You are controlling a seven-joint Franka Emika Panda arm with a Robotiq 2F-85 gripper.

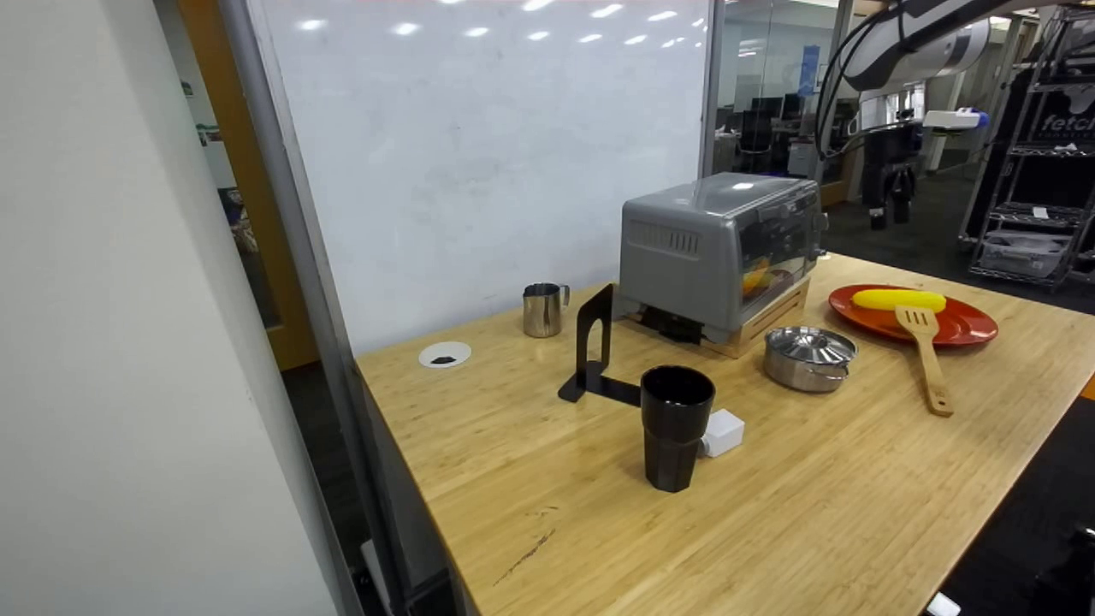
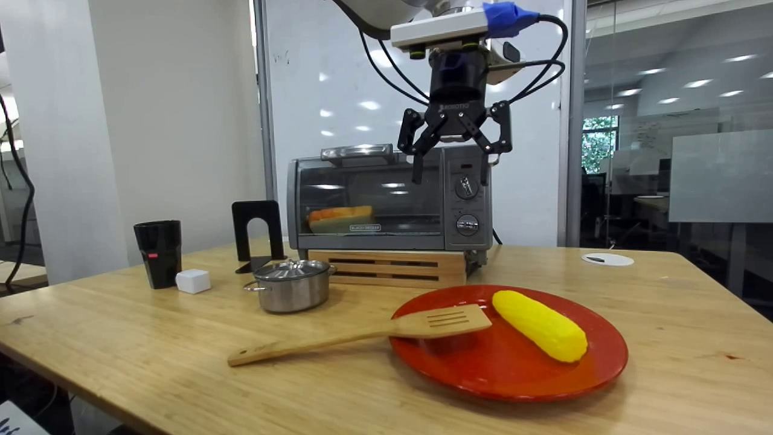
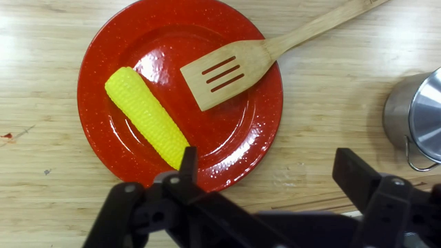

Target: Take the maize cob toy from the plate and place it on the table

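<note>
The yellow maize cob toy (image 1: 890, 299) lies on the red plate (image 1: 971, 327) on the wooden table (image 1: 813, 479). The cob (image 2: 539, 326) is on one side of the plate (image 2: 483, 374) in an exterior view, beside a spatula's head. My gripper (image 2: 451, 173) is open and empty, well above the table, in front of the toaster oven. It also shows high up in an exterior view (image 1: 890, 216). In the wrist view the jaws (image 3: 267, 156) are wide apart. One fingertip overlaps the lower end of the cob (image 3: 148, 117) in the picture; the other appears over the table (image 3: 310, 137).
A wooden spatula (image 2: 338, 338) rests with its head on the plate. A lidded metal pot (image 2: 294, 290) stands near the spatula. A toaster oven (image 2: 386, 199) stands behind on a wooden stand. A black cup (image 1: 676, 428), white block (image 1: 724, 432), black bookend (image 1: 590, 342) and metal pitcher (image 1: 542, 312) stand farther off.
</note>
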